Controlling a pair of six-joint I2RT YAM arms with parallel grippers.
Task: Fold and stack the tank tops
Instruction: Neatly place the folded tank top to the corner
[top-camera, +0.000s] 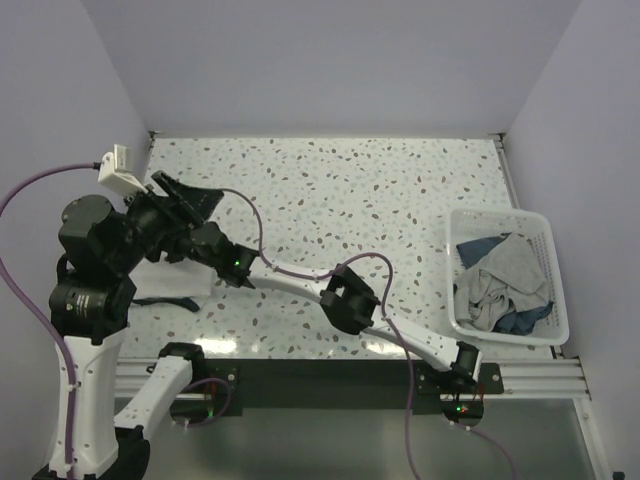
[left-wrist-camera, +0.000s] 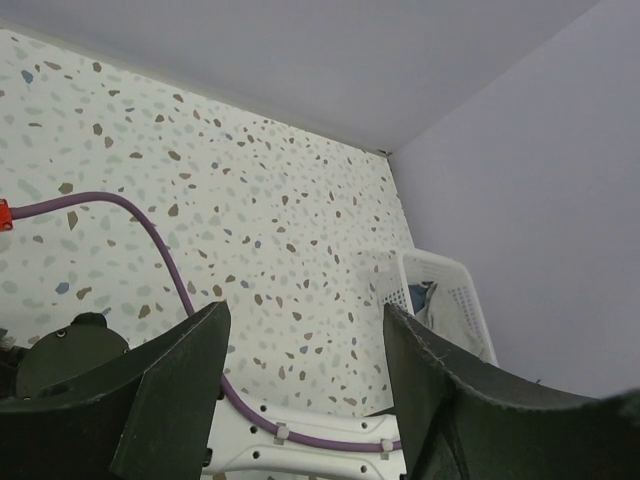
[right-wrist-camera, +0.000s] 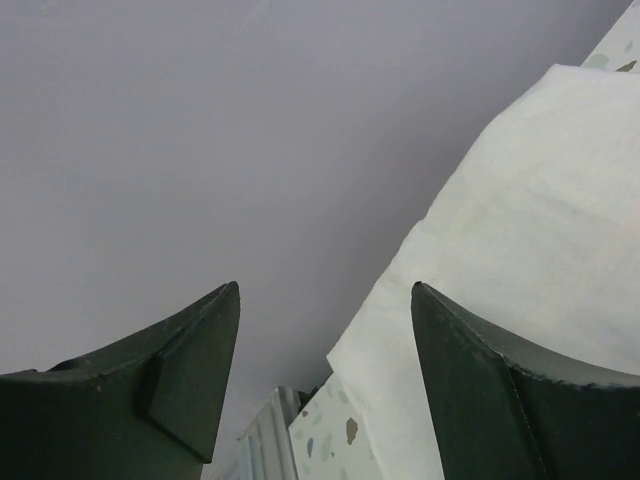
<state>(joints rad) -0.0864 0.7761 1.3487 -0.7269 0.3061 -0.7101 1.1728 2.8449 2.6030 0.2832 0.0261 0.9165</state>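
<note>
Left claw (left-wrist-camera: 305, 307), jaws apart and empty, raised over the bench (top-camera: 350, 190). Right claw (right-wrist-camera: 325, 287), also apart, just beside the white tank top (right-wrist-camera: 520, 220), which lies on the bench's near-left side.

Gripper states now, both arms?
Left gripper: open, empty.
Right gripper: open, holding nothing; white tank top lies just beyond it.

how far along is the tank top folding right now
Done: one white tank top looks folded at the near left of the table, partly hidden under the right arm. In hand: nothing; the right gripper is open right beside that cloth, and the left gripper hangs open and empty above. Left: a crumpled heap of clothes sits unfolded in the basket, and no stack shows yet.
</note>
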